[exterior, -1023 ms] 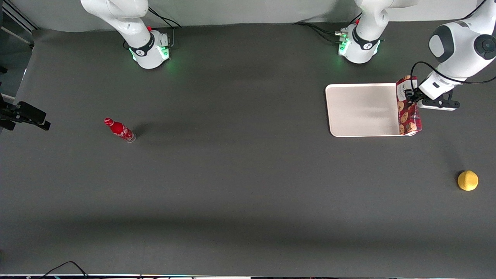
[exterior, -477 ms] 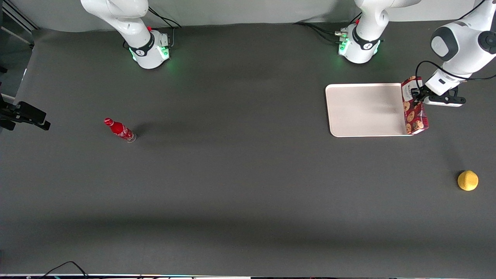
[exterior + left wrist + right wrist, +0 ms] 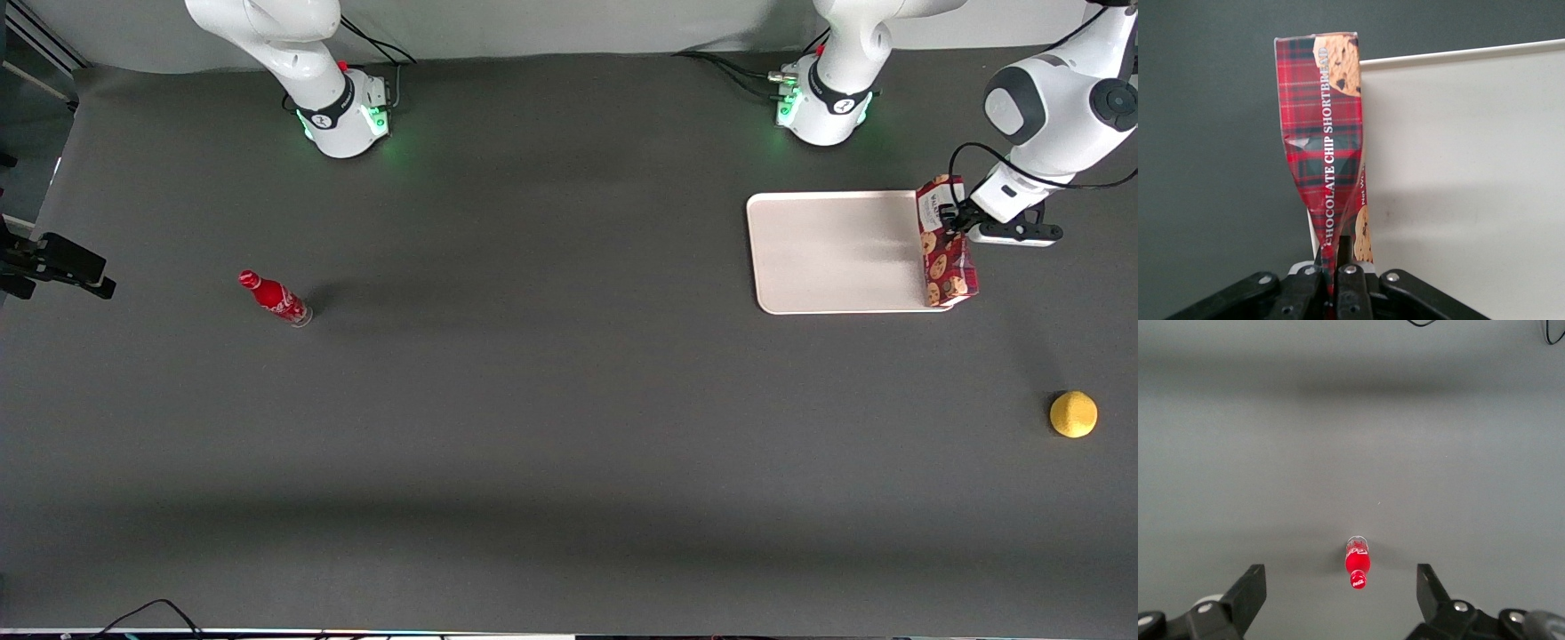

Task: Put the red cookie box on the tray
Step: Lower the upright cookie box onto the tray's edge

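Observation:
The red cookie box [image 3: 946, 249], a long red plaid carton with cookie prints, hangs lengthwise over the tray's edge at the working arm's end. My left gripper [image 3: 953, 222] is shut on the box near its white-panel end. In the left wrist view the fingers [image 3: 1346, 257] pinch the crumpled box [image 3: 1325, 133] and it stretches away from them along the tray's rim. The off-white tray [image 3: 831, 253] lies flat on the table; its pale surface [image 3: 1465, 167] shows beside the box.
A yellow lemon-like fruit [image 3: 1073, 414] lies nearer the front camera than the tray, toward the working arm's end. A small red bottle [image 3: 275, 299] lies toward the parked arm's end, also in the right wrist view [image 3: 1357, 564]. The table is dark grey.
The gripper with the box swung outward from the tray edge, then came back a little toward the tray. The box stays gripped; tray, bottle and fruit have not moved.

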`<act>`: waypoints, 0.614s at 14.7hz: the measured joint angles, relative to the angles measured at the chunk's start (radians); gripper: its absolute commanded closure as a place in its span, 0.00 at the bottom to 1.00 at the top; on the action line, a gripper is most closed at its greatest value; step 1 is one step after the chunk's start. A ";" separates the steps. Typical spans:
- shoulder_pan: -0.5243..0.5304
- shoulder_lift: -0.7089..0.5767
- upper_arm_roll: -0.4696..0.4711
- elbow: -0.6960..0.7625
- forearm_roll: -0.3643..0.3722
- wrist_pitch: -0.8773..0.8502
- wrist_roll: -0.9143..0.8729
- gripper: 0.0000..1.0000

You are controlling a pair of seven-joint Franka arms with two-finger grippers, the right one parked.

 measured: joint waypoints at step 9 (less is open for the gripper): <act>-0.043 -0.010 -0.015 0.040 0.000 -0.078 -0.089 0.00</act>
